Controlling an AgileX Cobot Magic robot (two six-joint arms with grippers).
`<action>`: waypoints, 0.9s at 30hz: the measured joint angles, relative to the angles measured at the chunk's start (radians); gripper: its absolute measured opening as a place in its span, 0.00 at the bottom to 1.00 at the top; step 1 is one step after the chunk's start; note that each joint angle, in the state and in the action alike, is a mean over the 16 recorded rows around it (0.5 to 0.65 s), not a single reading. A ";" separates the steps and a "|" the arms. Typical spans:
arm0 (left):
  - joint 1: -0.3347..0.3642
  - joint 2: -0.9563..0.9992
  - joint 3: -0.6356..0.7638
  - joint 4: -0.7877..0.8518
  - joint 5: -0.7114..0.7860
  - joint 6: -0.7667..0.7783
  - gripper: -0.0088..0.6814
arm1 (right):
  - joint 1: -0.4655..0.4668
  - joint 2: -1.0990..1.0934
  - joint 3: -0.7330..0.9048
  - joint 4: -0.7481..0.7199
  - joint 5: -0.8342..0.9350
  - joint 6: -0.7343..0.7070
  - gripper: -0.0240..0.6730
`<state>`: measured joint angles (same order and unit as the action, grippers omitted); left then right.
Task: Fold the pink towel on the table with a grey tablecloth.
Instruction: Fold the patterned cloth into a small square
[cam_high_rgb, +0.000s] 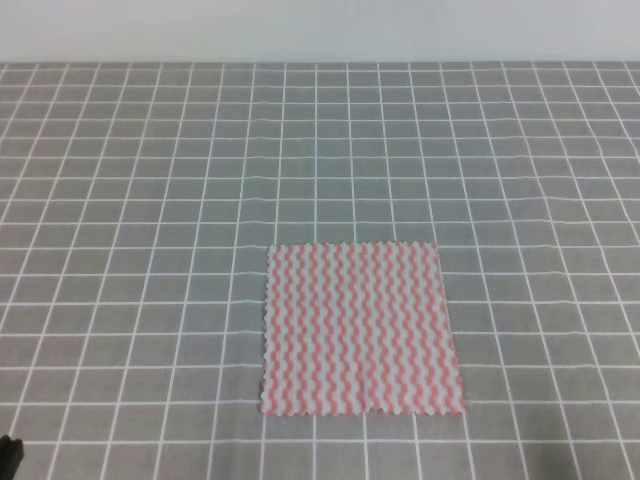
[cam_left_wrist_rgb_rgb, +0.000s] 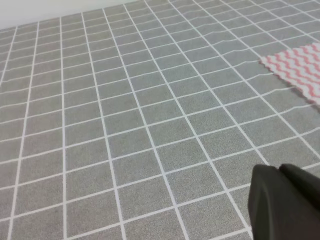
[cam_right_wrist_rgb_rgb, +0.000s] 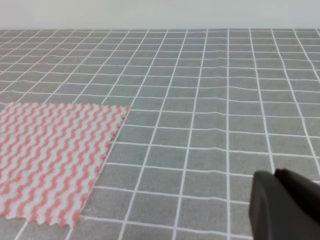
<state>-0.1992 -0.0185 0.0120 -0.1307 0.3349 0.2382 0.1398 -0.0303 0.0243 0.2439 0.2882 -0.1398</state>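
Observation:
The pink towel (cam_high_rgb: 360, 328) lies flat and unfolded on the table with a grey tablecloth (cam_high_rgb: 150, 200), near the front middle. Its wavy pink-and-white stripes and zigzag edges show clearly. In the left wrist view only the pink towel's corner (cam_left_wrist_rgb_rgb: 300, 70) shows at the right edge, far from my left gripper (cam_left_wrist_rgb_rgb: 277, 172), a dark mass with its fingers together and nothing in them. My right gripper (cam_right_wrist_rgb_rgb: 274, 175) looks the same, set well to the right of the pink towel (cam_right_wrist_rgb_rgb: 50, 155). In the high view only a dark tip of the left gripper (cam_high_rgb: 8, 452) shows at the bottom left corner.
The grey gridded cloth (cam_right_wrist_rgb_rgb: 210, 100) has slight ripples behind and to the right of the towel. A pale wall (cam_high_rgb: 320, 30) bounds the table's far edge. Nothing else stands on the cloth.

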 joint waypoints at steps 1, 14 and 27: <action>0.000 0.002 -0.001 0.000 0.001 0.000 0.01 | 0.000 0.000 0.000 0.000 0.000 0.000 0.01; 0.000 0.007 -0.005 -0.012 -0.011 0.000 0.01 | 0.000 0.011 -0.006 0.000 0.004 0.000 0.01; 0.000 0.003 -0.004 -0.251 -0.097 0.000 0.01 | 0.000 0.017 -0.013 0.220 -0.096 -0.001 0.01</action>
<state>-0.1994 -0.0151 0.0076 -0.3816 0.2380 0.2387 0.1400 -0.0132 0.0116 0.4640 0.1924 -0.1404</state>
